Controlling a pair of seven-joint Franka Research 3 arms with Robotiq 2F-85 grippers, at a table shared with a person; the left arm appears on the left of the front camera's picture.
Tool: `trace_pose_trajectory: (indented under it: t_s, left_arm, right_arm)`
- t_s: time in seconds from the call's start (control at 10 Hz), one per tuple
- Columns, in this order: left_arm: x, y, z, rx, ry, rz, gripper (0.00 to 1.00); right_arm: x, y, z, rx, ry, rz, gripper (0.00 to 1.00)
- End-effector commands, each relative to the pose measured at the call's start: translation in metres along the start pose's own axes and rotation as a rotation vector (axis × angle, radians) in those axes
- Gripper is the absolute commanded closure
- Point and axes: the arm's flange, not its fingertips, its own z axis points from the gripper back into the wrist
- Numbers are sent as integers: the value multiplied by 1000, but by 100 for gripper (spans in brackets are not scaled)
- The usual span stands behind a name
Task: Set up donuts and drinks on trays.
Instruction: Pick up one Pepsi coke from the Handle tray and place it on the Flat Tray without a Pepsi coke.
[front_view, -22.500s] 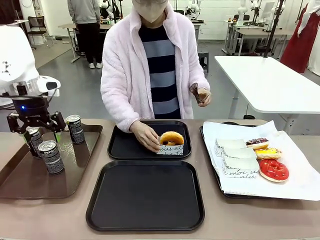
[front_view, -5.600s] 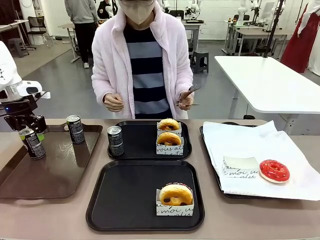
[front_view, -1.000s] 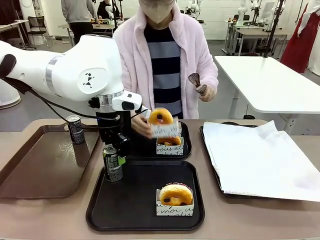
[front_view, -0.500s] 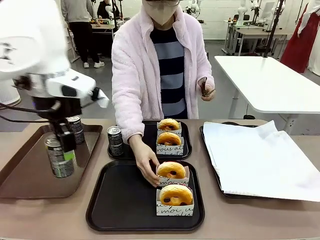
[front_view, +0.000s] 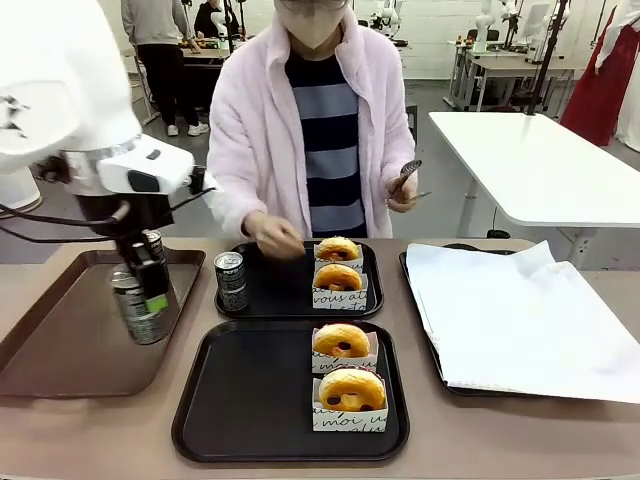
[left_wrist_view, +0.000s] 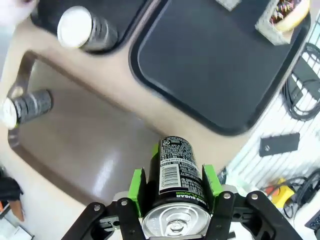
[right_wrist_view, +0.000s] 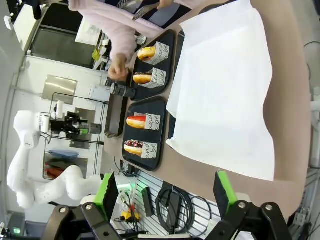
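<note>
Gripping a can (front_view: 141, 309) at frame left over the brown tray (front_view: 60, 345), the left end effector (front_view: 148, 300) has moved slightly rightward; near tray (front_view: 220, 400) still lacks its drink.

Four sleeved donuts (front_view: 343, 341), paired on trays (front_view: 250, 400)
</note>
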Motion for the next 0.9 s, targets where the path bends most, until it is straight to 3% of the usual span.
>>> trace_pose_trajectory:
  t_s: [0.0, 0.4, 0.8]
  left_arm:
    - [48, 14, -24, 21, -64, -69, 43]
    - [99, 23, -89, -5, -48, -146, 43]
    - [106, 22, -113, -59, -33, -154, 43]
  right_arm:
    - [1, -1, 0, 19, -17, 15, 0]
    - [1, -1, 0, 19, -17, 15, 0]
    - [1, -1, 0, 19, -17, 15, 0]
